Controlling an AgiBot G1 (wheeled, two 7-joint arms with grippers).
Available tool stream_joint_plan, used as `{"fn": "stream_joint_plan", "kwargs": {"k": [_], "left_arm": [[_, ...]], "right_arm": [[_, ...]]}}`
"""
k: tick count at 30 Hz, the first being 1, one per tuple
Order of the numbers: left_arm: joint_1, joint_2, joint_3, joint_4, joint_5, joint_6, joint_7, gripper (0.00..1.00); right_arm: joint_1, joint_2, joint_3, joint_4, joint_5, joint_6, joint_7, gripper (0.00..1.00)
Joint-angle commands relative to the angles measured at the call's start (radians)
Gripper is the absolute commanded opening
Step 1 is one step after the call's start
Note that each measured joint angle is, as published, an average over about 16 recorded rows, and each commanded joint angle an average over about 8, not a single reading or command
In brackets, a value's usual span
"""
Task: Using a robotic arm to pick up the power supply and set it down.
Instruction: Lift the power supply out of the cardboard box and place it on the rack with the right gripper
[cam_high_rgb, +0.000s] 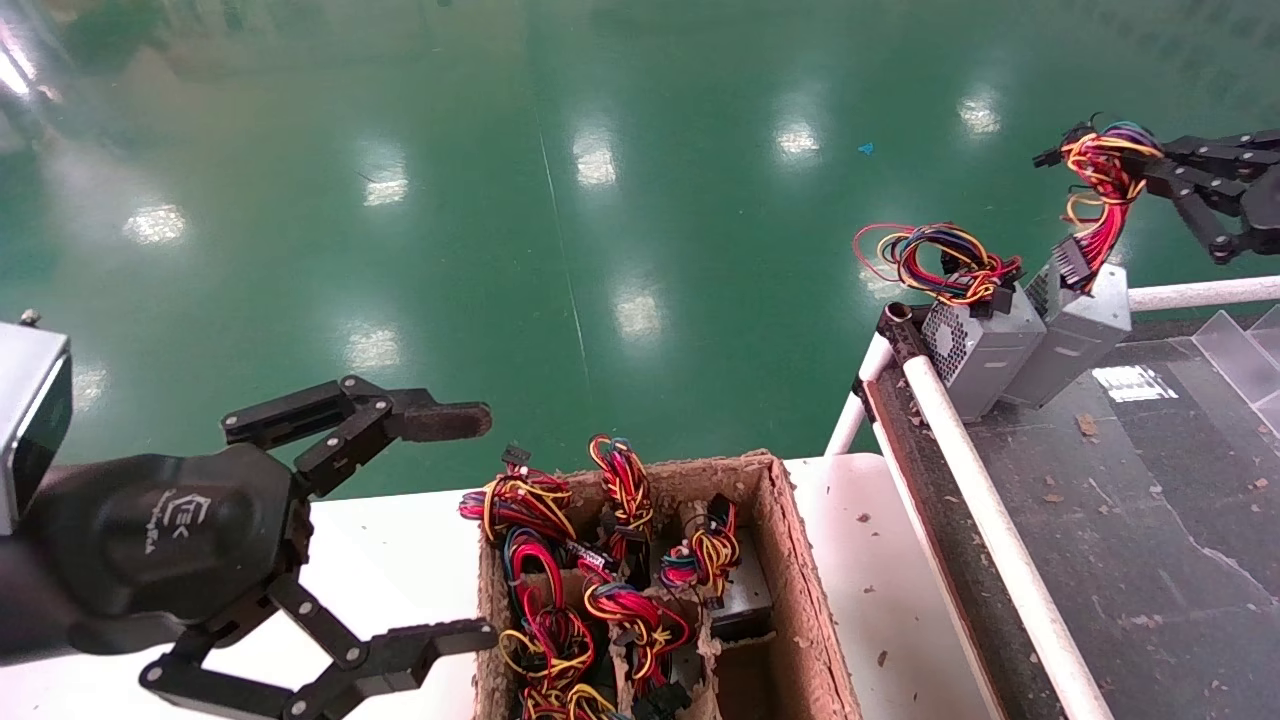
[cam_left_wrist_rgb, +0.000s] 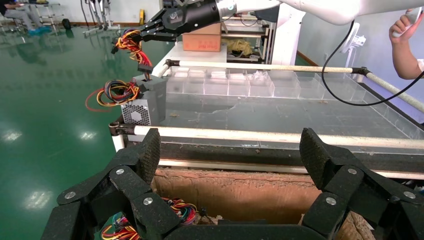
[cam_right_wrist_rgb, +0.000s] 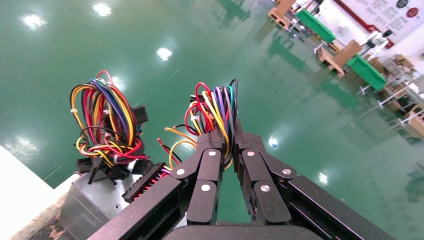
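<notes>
The right black linkage-fingered gripper (cam_high_rgb: 1150, 165) is clamped on the bundle of red, yellow and orange wires (cam_high_rgb: 1100, 175) that rises from the small grey metal power supply (cam_high_rgb: 1075, 335), its fingertips (cam_right_wrist_rgb: 212, 142) pressed together around the strands in the right wrist view. The power supply stands tilted at the far corner of the dark, debris-flecked conveyor surface (cam_high_rgb: 1150, 520), just inside the white rail tube (cam_high_rgb: 990, 520), its wide black connector (cam_high_rgb: 1068, 265) hanging above its top face. Touching its left side is a second, lighter grey box with a perforated mesh side (cam_high_rgb: 975, 345), topped with its own loop of blue, black, yellow and red wires (cam_high_rgb: 940, 255). The left black rounded-palm gripper with the white logo (cam_high_rgb: 470, 530) hovers wide open over the white table (cam_high_rgb: 400, 560), just beside the brown cardboard box with dividers (cam_high_rgb: 800, 560), which holds several more wire-bundled units (cam_high_rgb: 590, 600). Beyond everything lies the glossy green floor (cam_high_rgb: 500, 200). In the left wrist view a person's hand (cam_left_wrist_rgb: 407, 30) shows at the far edge.
</notes>
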Motion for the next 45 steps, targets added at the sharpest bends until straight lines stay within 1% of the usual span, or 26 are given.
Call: {"fn": "stream_joint_plan", "kwargs": {"k": [1, 7, 8, 9, 15, 16, 17, 25, 38, 42, 45], "left_arm": [[0.000, 0.000, 0.000, 0.000, 0.000, 0.000, 0.000, 1.00], [0.000, 0.000, 0.000, 0.000, 0.000, 0.000, 0.000, 1.00], [0.000, 0.000, 0.000, 0.000, 0.000, 0.000, 0.000, 1.00], [0.000, 0.000, 0.000, 0.000, 0.000, 0.000, 0.000, 1.00], [0.000, 0.000, 0.000, 0.000, 0.000, 0.000, 0.000, 1.00], [0.000, 0.000, 0.000, 0.000, 0.000, 0.000, 0.000, 1.00], [0.000, 0.000, 0.000, 0.000, 0.000, 0.000, 0.000, 1.00], [0.000, 0.000, 0.001, 0.000, 0.000, 0.000, 0.000, 1.00], [0.000, 0.000, 0.001, 0.000, -0.001, 0.000, 0.000, 1.00], [0.000, 0.000, 0.001, 0.000, -0.001, -0.001, 0.000, 1.00], [0.000, 0.000, 0.001, 0.000, -0.001, -0.001, 0.001, 1.00]], "right_arm": [[0.025, -0.015, -0.008, -0.035, -0.008, -0.014, -0.014, 0.00], [0.077, -0.056, -0.030, -0.116, -0.034, -0.033, -0.040, 0.00], [0.085, -0.063, -0.034, -0.129, -0.039, -0.034, -0.044, 0.01], [0.093, -0.069, -0.037, -0.143, -0.043, -0.035, -0.047, 0.07], [0.136, -0.094, -0.049, -0.219, -0.060, -0.044, -0.071, 0.82], [0.142, -0.097, -0.050, -0.230, -0.061, -0.048, -0.074, 0.93], [0.148, -0.099, -0.052, -0.240, -0.063, -0.054, -0.077, 1.00], [0.196, -0.109, -0.071, -0.305, -0.084, -0.106, -0.089, 1.00], [0.246, -0.096, -0.041, -0.413, -0.036, -0.174, -0.102, 1.00], [0.238, -0.091, -0.028, -0.410, -0.009, -0.185, -0.107, 1.00], [0.216, -0.085, -0.026, -0.373, 0.010, -0.193, -0.092, 1.00]]}}
